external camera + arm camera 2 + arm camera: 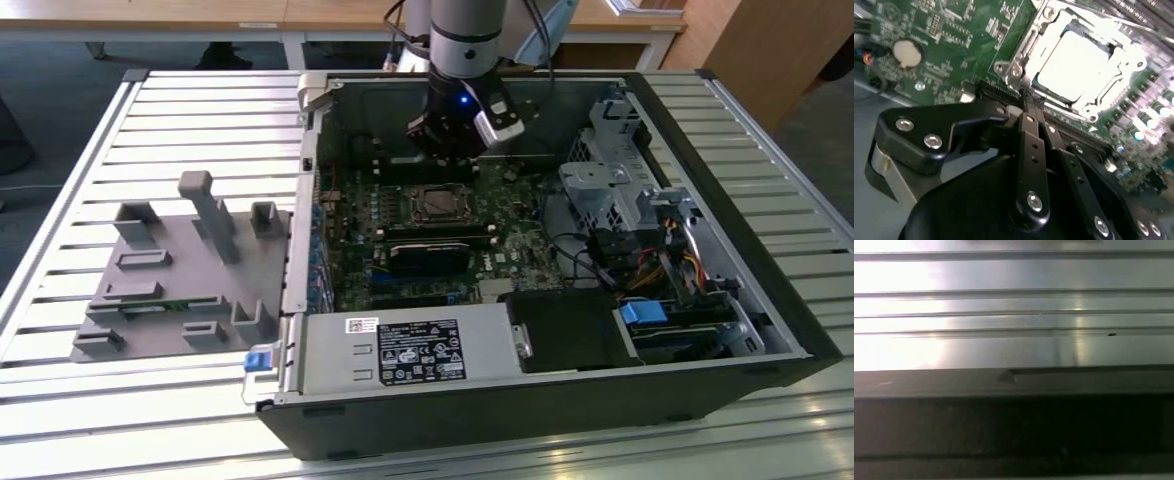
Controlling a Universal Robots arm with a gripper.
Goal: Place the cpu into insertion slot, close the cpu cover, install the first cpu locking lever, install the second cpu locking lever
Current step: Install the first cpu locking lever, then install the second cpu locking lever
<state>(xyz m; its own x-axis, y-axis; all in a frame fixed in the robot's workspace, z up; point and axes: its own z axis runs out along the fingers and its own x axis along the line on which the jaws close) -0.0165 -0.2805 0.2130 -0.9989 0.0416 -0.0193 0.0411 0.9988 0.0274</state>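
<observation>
Silvery metal frames the socket on the green motherboard (400,225): in the second wrist view the cpu cover (1114,95) lies flat over the cpu (1074,62), whose pale top shows through the square opening. So the chip looks seated in its slot and the cover looks closed; those two steps I judge done. In the exterior view the cpu (438,203) sits in the middle of the board inside the open computer case (787,330), which rests on the slatted aluminium worktop (147,110).

The end effector (1028,97) hangs just beside the socket's edge, its black fingers (1029,130) drawn together to a narrow point with nothing between them, so it reads as clenched and empty. Its tip sits near the cover's corner, where a thin metal lever (1026,47) runs along one side of the frame. Whether that lever is hooked down I cannot tell, and the one on the far side is too washed out by glare to judge. The work appears to stand at the locking levers.

A grey plastic fixture (180,280) lies on the worktop at the exterior view's left, right beside the case.
</observation>
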